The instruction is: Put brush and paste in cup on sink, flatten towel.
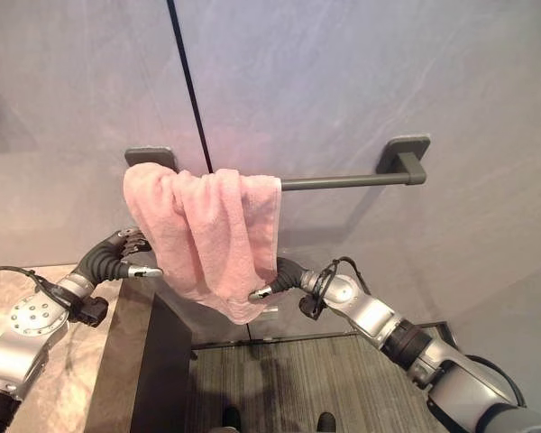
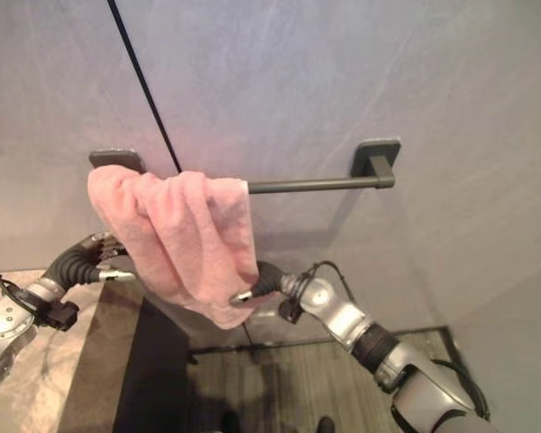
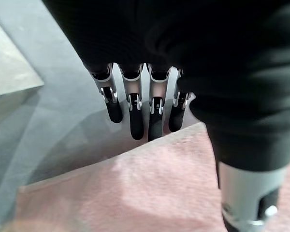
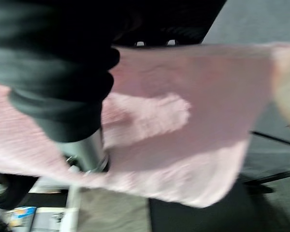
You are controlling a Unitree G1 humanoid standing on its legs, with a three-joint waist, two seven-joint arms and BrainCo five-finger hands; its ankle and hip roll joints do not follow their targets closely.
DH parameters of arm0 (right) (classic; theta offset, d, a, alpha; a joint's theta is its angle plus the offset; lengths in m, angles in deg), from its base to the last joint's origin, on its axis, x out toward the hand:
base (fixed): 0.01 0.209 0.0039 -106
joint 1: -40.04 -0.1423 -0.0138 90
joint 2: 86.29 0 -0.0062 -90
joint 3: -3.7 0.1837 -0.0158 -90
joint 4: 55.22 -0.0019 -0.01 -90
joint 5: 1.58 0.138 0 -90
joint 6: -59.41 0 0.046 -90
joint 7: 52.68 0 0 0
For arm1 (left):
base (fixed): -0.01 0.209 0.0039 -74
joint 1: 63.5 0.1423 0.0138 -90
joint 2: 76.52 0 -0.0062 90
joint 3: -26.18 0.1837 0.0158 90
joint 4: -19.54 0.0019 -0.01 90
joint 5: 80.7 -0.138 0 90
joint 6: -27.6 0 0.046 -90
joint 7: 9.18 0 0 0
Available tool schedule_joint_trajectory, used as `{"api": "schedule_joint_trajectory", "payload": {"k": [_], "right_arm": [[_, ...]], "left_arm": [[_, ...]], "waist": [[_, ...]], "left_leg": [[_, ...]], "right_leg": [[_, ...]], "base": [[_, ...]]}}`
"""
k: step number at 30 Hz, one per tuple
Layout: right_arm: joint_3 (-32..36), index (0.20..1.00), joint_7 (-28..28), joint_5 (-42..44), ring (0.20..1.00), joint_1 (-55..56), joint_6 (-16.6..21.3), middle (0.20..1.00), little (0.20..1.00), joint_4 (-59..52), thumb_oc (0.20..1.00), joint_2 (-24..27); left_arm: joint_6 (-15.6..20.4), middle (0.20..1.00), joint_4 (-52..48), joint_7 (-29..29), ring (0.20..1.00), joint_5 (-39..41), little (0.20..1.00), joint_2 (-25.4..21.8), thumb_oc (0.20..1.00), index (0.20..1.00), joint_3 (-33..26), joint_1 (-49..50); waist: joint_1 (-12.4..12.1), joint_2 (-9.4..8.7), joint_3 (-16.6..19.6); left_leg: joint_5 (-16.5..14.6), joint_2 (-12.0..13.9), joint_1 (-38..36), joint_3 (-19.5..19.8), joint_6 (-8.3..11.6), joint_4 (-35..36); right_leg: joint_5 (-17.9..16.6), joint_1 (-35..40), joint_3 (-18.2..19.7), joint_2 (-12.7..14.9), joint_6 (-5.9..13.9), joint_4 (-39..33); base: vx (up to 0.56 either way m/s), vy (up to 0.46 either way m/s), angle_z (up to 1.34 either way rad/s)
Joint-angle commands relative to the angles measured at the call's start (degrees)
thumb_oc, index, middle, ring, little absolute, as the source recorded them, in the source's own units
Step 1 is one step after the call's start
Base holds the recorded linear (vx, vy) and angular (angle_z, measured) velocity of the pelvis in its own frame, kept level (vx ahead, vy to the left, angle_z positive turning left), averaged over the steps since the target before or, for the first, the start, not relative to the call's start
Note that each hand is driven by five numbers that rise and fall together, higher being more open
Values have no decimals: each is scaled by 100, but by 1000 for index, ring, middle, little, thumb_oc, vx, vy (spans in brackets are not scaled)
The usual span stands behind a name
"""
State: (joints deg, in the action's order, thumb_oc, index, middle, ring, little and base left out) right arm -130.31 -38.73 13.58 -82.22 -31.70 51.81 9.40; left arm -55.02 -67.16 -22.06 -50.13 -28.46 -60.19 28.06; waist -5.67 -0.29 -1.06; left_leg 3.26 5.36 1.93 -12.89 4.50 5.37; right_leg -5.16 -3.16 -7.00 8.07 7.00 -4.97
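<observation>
Soft even light, faint wall shadows, motion-blurred towel (image 4: 183,140) close up.

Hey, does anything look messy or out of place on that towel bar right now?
Yes. The pink towel hangs bunched and twisted at one end of the dark wall bar, its folds overlapping and its bottom edge uneven, with the rest of the bar bare. The left hand and right hand sit at its two sides.
</observation>
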Motion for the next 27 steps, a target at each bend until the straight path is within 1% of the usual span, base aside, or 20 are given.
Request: {"api": "schedule_joint_trajectory", "payload": {"k": [1, 2, 3, 4, 5, 6, 7, 10, 14, 18, 20, 21, 22, 23, 24, 25, 26, 27], "right_arm": [[74, 790, 77, 553, 790, -172, 369, 790, 790, -314, 790, -50], [58, 740, 98, 645, 740, -140, 362, 740, 740, -367, 740, -40], [33, 573, 156, 846, 573, -86, 345, 573, 573, -439, 573, -38], [36, 426, 157, 847, 426, -85, 344, 426, 426, -440, 426, -36], [9, 209, 178, 929, 209, -65, 354, 209, 209, -462, 209, -31], [-39, 200, 211, 997, 200, -39, 359, 200, 200, -486, 200, -35], [-38, 200, 211, 997, 200, -38, 359, 200, 200, -486, 200, -34], [-137, 200, 200, 1055, 200, -39, 376, 200, 200, -536, 200, -68], [-153, 200, 198, 1087, 200, 14, 402, 200, 200, -562, 200, -95], [-142, 200, 183, 1097, 200, 111, 413, 200, 200, -650, 200, -35], [-12, 200, 110, 1052, 200, 304, 504, 200, 200, -840, 200, 111], [175, 200, 45, 1261, 200, 499, 554, 200, 200, -1058, 200, 132], [171, 200, 45, 1264, 200, 503, 549, 200, 200, -1067, 200, 136], [363, 200, -48, 1396, 200, 638, 652, 200, 200, -1423, 200, 233], [526, 200, 40, 1274, 200, 647, 747, 200, 200, -1933, 200, 441], [715, 200, 134, 1372, 200, 862, 787, 200, 200, -2436, 200, 641], [790, 200, 193, 1446, 200, 969, 838, 200, 200, -2599, 200, 667], [781, 200, 195, 1449, 200, 975, 832, 200, 200, -2612, 200, 666]], "left_arm": [[254, 1000, 14, -85, 1000, 348, 1000, -240, 1000, 1000, 245, -584], [244, 1000, -18, -116, 1000, 376, 1000, -258, 1000, 1000, 301, -600], [234, 1000, -13, -194, 1000, 419, 1000, -288, 1000, 1000, 441, -639], [235, 1000, -9, -195, 1000, 419, 1000, -288, 1000, 1000, 449, -646], [228, 809, -44, -225, 809, 436, 809, -332, 809, 809, 494, -675], [230, 341, -66, -275, 341, 499, 341, -353, 341, 341, 577, -711], [231, 200, -63, -276, 200, 500, 200, -353, 200, 200, 581, -715], [215, 200, -11, -319, 200, 607, 200, -334, 200, 200, 767, -799], [229, 200, 21, -300, 200, 607, 200, -284, 200, 200, 871, -871], [235, 200, 12, -270, 200, 609, 200, -229, 200, 200, 915, -909], [288, 200, 16, -200, 200, 533, 200, -106, 200, 200, 881, -844], [328, 200, -130, -119, 200, 450, 200, -3, 200, 200, 709, -715], [323, 200, -142, -117, 200, 447, 200, -1, 200, 200, 694, -695], [422, 200, -207, 114, 200, 346, 200, 99, 200, 200, 402, -508], [499, 200, -332, 151, 200, 315, 200, 86, 200, 200, 179, -362], [534, 200, -570, 146, 200, 182, 200, 36, 200, 200, -195, -63], [572, 200, -754, 170, 200, 138, 200, 40, 200, 200, -370, 115], [562, 200, -783, 171, 200, 136, 200, 42, 200, 200, -408, 162]], "waist": [[11, -198, 119], [19, -197, 119], [36, -195, 118], [32, -196, 118], [38, -195, 121], [54, -190, 126], [51, -190, 126], [70, -188, 126], [71, -190, 118], [97, -182, 120], [148, -185, 115], [158, -184, 113], [160, -182, 117], [176, -190, 110], [198, -202, 96], [208, -202, 96], [191, -218, 85], [200, -219, 91]], "left_leg": [[-289, -201, -212, -90, -153, -37], [-292, -202, -218, -92, -155, -37], [-292, -201, -226, -110, -154, -37], [-293, -201, -227, -111, -154, -37], [-295, -197, -235, -123, -152, -37], [-295, -197, -244, -151, -146, -37], [-295, -196, -244, -152, -146, -37], [-287, -175, -243, -190, -135, -37], [-280, -159, -234, -214, -127, -37], [-263, -138, -213, -233, -110, -37], [-256, -120, -214, -245, -101, -37], [-255, -98, -218, -269, -97, -37], [-256, -97, -219, -271, -96, -37], [-243, -82, -219, -286, -92, -37], [-239, -66, -218, -297, -84, -37], [-241, -45, -227, -313, -75, -37], [-238, -28, -226, -319, -71, -37], [-239, -28, -228, -323, -70, -37]], "right_leg": [[-459, 135, 161, 645, 438, 199], [-459, 134, 175, 645, 437, 194], [-454, 132, 193, 644, 440, 184], [-454, 132, 194, 644, 440, 184], [-453, 130, 201, 642, 444, 173], [-450, 121, 216, 639, 444, 162], [-450, 120, 218, 639, 444, 161], [-452, 93, 264, 624, 443, 120], [-466, 72, 285, 619, 448, 76], [-458, 48, 288, 601, 446, 64], [-467, 36, 301, 582, 443, 59], [-462, 23, 319, 568, 439, 55], [-462, 22, 321, 567, 439, 55], [-459, 4, 338, 546, 433, 54], [-458, -26, 362, 526, 439, 53], [-442, -36, 379, 509, 441, 55], [-443, -41, 391, 500, 442, 53], [-443, -42, 396, 499, 441, 53]], "base": [[0, 0, 0], [0, 0, 0], [0, 0, 0], [0, 0, 0], [0, 0, 0], [0, 0, 0], [0, 0, 0], [-25, -4, -4], [-25, -9, -4], [-22, -11, -8], [-25, -16, -5], [-17, -9, -4], [-16, -20, -3], [-13, -23, -4], [-14, -30, -5], [-13, -28, -6], [-5, -20, -7], [-20, -42, -9]]}}
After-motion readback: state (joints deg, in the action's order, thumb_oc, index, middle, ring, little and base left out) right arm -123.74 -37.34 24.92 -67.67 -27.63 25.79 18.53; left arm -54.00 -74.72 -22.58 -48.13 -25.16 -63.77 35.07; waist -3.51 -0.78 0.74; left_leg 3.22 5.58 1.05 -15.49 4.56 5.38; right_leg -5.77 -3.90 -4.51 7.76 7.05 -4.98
